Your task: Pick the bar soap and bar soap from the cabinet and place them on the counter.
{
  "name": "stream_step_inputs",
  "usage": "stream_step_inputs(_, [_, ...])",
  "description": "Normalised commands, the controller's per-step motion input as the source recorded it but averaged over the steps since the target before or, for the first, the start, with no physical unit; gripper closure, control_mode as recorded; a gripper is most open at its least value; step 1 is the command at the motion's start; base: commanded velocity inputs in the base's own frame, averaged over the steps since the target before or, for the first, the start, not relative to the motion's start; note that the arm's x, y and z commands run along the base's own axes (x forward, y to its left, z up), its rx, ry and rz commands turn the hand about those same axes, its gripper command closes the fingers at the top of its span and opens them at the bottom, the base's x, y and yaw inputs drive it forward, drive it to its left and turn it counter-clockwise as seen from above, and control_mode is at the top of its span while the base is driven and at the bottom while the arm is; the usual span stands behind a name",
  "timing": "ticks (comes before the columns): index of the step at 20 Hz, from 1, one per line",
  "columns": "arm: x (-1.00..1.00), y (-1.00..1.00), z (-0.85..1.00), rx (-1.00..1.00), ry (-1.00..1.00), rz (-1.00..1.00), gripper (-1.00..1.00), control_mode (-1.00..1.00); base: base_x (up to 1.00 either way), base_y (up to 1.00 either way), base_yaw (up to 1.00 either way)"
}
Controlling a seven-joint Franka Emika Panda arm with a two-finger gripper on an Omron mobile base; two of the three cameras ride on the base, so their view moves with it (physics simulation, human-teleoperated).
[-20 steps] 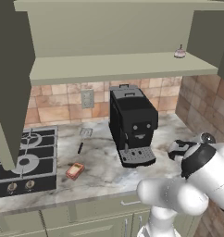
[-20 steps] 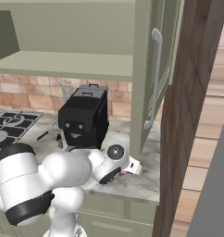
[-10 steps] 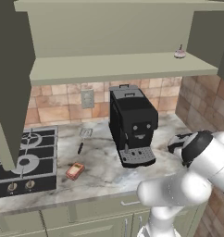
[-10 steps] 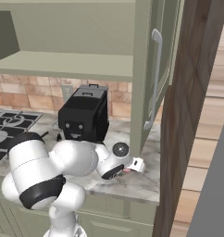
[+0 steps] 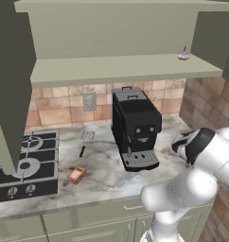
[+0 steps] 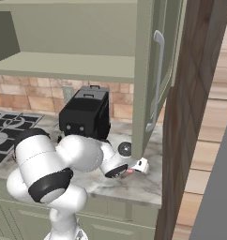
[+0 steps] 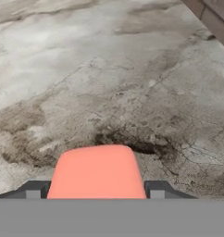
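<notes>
- The jaws grasp the coral-red bar soap — low over the surface, apparently just above it.
- Black coffee machine near; brick wall beside.
- Orange-brown bar soap lies by the hob.

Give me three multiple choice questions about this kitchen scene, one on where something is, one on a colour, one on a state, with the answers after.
1. Where does the orange-brown bar soap lie?
A. on the counter beside the hob
B. on the cabinet shelf
C. on top of the coffee machine

2. What colour is the bar soap between the fingertips?
A. pale green
B. coral-red
C. white

3. How do the cabinet doors stand?
A. shut
B. open
C. removed

Answers:
1 A, it rests on the stone by the hob's front corner.
2 B, the hand view shows coral-red.
3 B, the shelf is exposed.
</notes>
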Motion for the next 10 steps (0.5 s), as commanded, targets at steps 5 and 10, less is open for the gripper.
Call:
stream_step_inputs(5, [0.00,0.07,-0.34,-0.03,0.01,0.00,-1.00,-1.00,0.00,0.00,0.00])
stream_step_inputs(10, [-0.13,0.00,0.03,-0.01,-0.03,0.00,-1.00,-1.00,0.00,0.00,0.00])
